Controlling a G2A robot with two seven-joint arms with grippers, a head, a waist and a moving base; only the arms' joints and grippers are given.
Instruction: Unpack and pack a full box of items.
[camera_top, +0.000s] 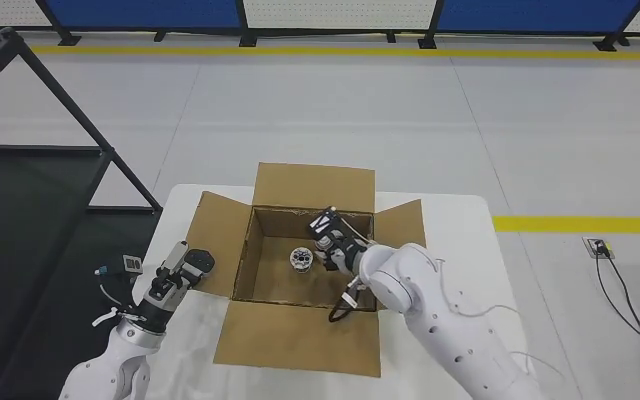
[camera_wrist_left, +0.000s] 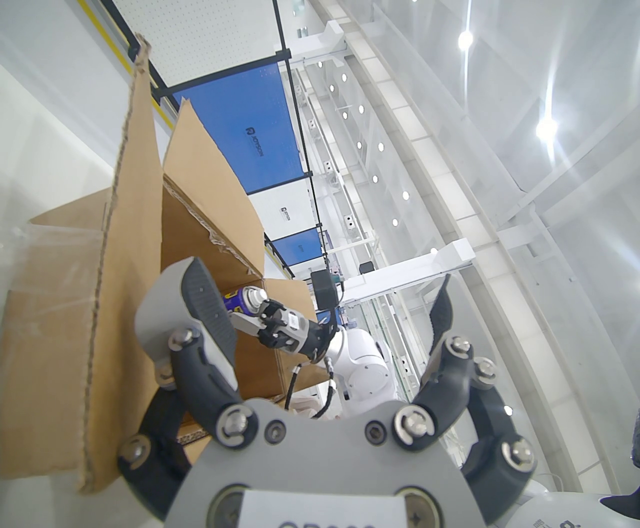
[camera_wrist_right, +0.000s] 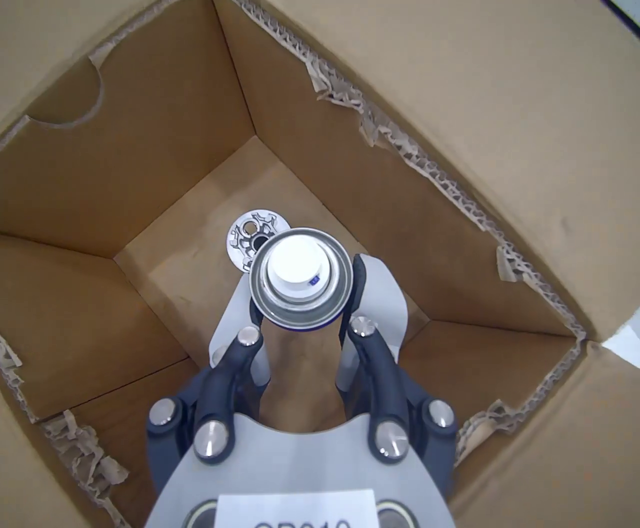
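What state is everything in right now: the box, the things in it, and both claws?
box: open, all four flaps folded outward.
spray can: upright, held above the box floor.
round metal part: lying flat on the box floor, untouched.
right gripper: shut on the spray can.
left gripper: open, empty, outside the box.

The box (camera_wrist_right: 450, 125) is matt corrugated cardboard, rough at its torn edges. The spray can (camera_wrist_right: 300, 282) has a glossy metal shoulder and a smooth white plastic cap (camera_wrist_right: 292, 265). The disc (camera_wrist_right: 245, 235) looks like shiny metal.
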